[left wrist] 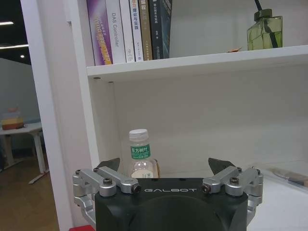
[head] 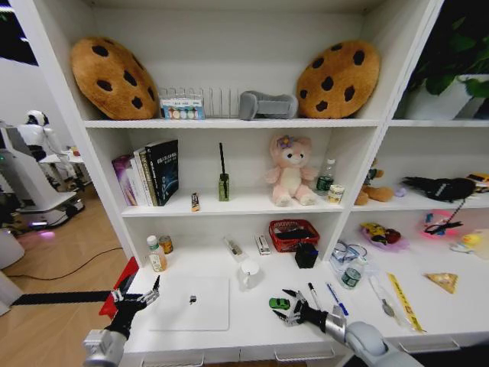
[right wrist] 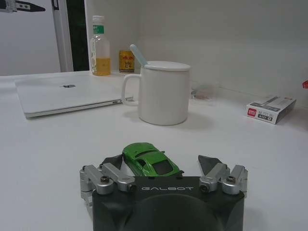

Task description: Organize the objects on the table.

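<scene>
- The right gripper (right wrist: 167,166) hangs low over the long white desk (head: 252,325) with its black fingers spread wide; the tiny green toy car (right wrist: 150,160) sits on the desktop between them, nearer one finger, and I cannot tell whether it is touched.
- The car looks light, hard and glossy, and its wheels would let it roll off at a nudge; I judge the flat door sides the best hold, taken squarely across the body and not over the sloped roof.
- Just beyond the car stands a white lidded ceramic mug with a spoon handle (right wrist: 163,92); it is heavier and breakable, so worth keeping clear of.
- The slim silver laptop (head: 191,303) lies shut and flat past the mug, towards the robot's left; a black pen (head: 313,294) and a blue pen (head: 336,299) lie on the desk near the right gripper.
- The left gripper (head: 138,297) hovers at the desk's left end, fingers apart and empty; ahead of it stands a small clear bottle with a green label (left wrist: 139,156), near the left side panel.
</scene>
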### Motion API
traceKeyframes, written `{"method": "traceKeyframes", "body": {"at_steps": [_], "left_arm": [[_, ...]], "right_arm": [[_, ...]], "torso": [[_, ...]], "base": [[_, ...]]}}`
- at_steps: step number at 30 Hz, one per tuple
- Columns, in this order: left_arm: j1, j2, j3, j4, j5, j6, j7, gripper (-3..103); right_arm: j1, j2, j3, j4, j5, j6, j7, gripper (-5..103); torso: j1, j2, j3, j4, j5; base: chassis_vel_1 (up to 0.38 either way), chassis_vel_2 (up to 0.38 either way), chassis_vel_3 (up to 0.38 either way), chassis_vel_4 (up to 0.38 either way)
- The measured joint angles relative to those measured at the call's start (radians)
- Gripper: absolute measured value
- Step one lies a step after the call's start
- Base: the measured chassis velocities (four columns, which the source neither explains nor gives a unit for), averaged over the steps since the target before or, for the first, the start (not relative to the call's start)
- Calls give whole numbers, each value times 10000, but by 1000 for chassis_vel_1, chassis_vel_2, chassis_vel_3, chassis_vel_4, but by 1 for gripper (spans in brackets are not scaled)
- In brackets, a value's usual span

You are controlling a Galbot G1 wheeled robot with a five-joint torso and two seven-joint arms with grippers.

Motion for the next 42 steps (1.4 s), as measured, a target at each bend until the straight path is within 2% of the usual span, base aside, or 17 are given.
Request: {"method": "traceKeyframes", "body": {"at_steps": [1,2,3,4,6,7,8,10,12,13,15,26,29,31,42], "left_arm": [[-12,9,0,0,-5,0,0,100],[-27,21,0,0,-18,6,-8,100],[-27,21,0,0,-18,6,-8,100],[-39,25,10,1,-21,8,-13,100],[-42,26,21,2,-22,9,-15,100],[-43,28,46,4,-21,9,-17,100],[-43,28,60,4,-18,10,-18,100],[-42,26,76,4,-14,10,-17,100],[-34,24,118,5,20,11,-17,100],[-34,24,118,5,20,11,-17,100],[-26,37,122,3,34,10,-15,100],[58,27,145,-56,104,6,-12,100],[74,31,147,-58,127,1,-7,100],[70,53,179,-57,160,-2,-5,100],[134,127,162,-74,197,-28,-1,100]], "right_arm": [[-10,-3,2,4,-2,14,-10,88],[-75,-4,28,30,-5,38,-33,77],[-75,-4,28,30,-5,38,-33,77],[-133,-4,66,50,-9,57,-42,71],[-192,-4,112,67,-19,70,-54,71],[-273,-2,183,91,-34,84,-76,60],[-354,-2,255,122,-42,87,-108,54],[-417,-2,314,150,-44,86,-147,54],[-664,-29,543,262,-41,22,-398,44],[-664,-29,543,262,-41,22,-398,44],[-814,-38,700,310,-48,20,-548,37],[-1005,39,1076,470,-92,-16,-608,37],[-1133,82,1469,730,-49,-21,-610,37],[-1373,152,2134,1127,130,-11,-639,37],[-1754,-80,3328,2328,850,150,-580,37]], "torso": [[0,0,0,0,0],[0,0,0,0,0],[0,0,0,0,0],[0,0,0,0,0],[0,0,-1,0,0],[-1,0,0,0,0],[0,0,0,0,-1],[0,0,0,0,0],[0,0,0,-1,-2],[0,0,0,-1,-2],[0,0,0,0,-2],[0,-1,1,-2,3],[0,0,2,1,2],[0,0,1,-1,-1],[0,0,0,-1,0]], "base": [[0,0,0,0],[0,0,0,0],[0,0,0,0],[0,0,0,0],[0,0,0,0],[0,0,0,0],[0,0,0,0],[0,0,0,0],[0,0,0,0],[0,0,0,0],[0,0,0,0],[0,0,0,0],[0,0,0,0],[0,0,0,0],[0,0,0,0]]}}
